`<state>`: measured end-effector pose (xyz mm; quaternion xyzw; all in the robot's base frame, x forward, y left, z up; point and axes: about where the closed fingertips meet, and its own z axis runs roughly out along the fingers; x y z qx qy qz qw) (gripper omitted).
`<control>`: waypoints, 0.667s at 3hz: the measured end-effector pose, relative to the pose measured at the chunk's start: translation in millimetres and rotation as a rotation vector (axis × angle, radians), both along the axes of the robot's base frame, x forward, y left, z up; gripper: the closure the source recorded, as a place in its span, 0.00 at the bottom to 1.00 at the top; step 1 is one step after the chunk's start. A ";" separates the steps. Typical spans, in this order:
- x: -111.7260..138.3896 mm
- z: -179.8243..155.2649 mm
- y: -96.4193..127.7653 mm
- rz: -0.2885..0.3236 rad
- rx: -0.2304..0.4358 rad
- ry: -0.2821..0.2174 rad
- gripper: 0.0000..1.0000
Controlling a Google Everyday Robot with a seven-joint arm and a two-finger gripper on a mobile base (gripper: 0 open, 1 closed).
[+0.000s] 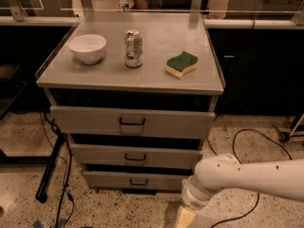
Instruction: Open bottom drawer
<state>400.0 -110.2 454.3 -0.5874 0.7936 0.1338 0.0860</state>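
The bottom drawer [135,180] is the lowest and narrowest of three grey metal drawer fronts in the cabinet, with a small dark wire pull [138,181] at its centre. It looks closed, flush under the middle drawer [135,156]. My white arm [237,177] comes in from the right at floor height. My gripper [185,218] hangs at the bottom edge of the view, to the right of and below the bottom drawer, apart from the pull. Only its pale upper part shows.
The top drawer [132,122] is the tallest front. On the cabinet top [156,77] stand a white bowl [87,48], a drinks can [133,48] and a green and yellow sponge [181,64]. Black cables [247,137] lie on the speckled floor. A dark stand leg [50,167] leans at the left.
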 end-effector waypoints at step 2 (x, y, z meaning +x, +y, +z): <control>-3.8 -12.4 2.0 -0.027 0.042 0.003 0.00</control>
